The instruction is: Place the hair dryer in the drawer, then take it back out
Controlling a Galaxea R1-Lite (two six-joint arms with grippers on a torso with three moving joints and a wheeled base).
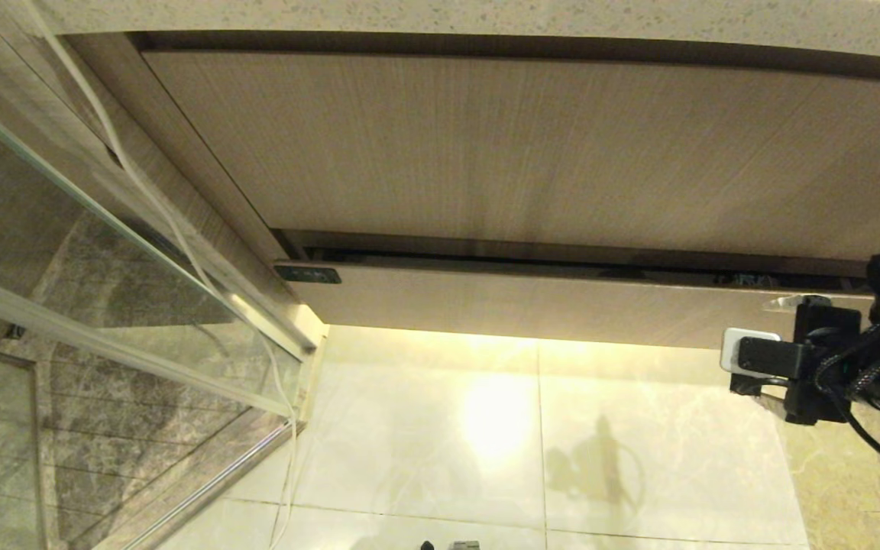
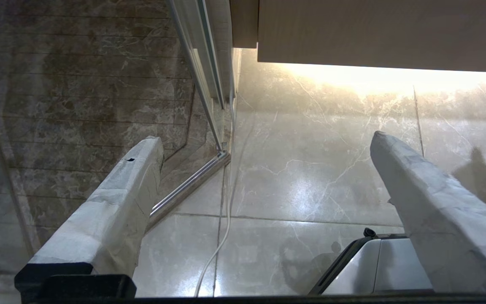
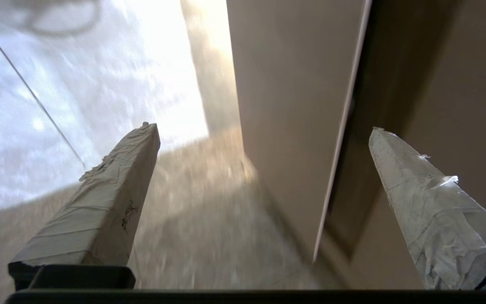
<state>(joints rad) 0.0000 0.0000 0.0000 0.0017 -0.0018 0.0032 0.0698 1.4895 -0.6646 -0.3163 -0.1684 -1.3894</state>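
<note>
At the lower edge of the head view lies the glossy pale floor [image 1: 486, 428], its tiles catching a bright glow and a faint shadow right of centre. At the right edge, a little above the floor, the right claw [image 1: 749, 355] reaches in on its black wrist; the right wrist view shows its two taped fingers [image 3: 112, 211] spread wide with nothing between them, pointing toward the wood-grain front and the dark gap beside it. The left claw [image 2: 264, 177] appears only in its own wrist view, its pale fingers likewise wide apart and empty above the tiles, with a thin white cord [image 2: 222, 236] trailing down the floor between them.

Farther back, across the middle of the head view, runs the drawer [image 1: 547, 305], a narrow wood-grain front with a small black mark at its left end, standing slightly ajar with a dark slit along its top. Above it rises the taller wood-grain panel [image 1: 524, 145], and at the top edge the speckled bench [image 1: 486, 15]. A glass door [image 1: 104, 305] fills the left side. The hair dryer is not visible in any view.
</note>
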